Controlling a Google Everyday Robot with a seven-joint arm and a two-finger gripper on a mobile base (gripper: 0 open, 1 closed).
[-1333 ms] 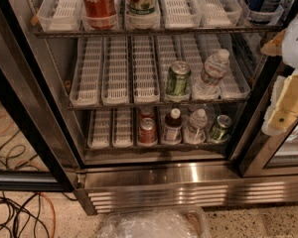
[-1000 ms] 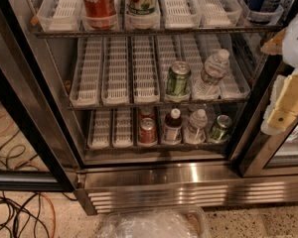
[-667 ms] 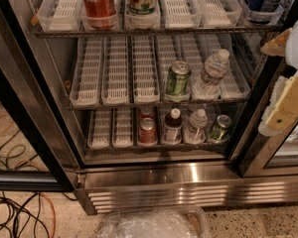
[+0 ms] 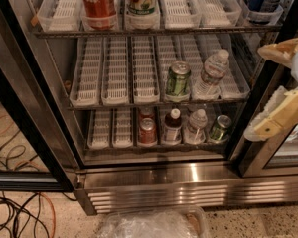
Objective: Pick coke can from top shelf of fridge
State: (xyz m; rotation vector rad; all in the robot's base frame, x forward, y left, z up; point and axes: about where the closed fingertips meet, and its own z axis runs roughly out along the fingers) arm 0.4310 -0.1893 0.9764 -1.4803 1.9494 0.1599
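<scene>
Tall red aluminium coke can (image 4: 98,4) stands left on the stainless-steel fridge's (image 4: 188,192) top wire shelf (image 4: 154,32), just beside a white-and-green can (image 4: 141,1); the tan pincer (image 4: 268,86), spread wide, hangs well apart at right, so reaching across risks toppling that neighbour.

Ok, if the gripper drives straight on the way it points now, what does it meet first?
Likely the black door frame, then the water bottle on the middle rack; depth is unclear. The gripper, open at the right edge, points left, well below the coke can on the top shelf.
</scene>
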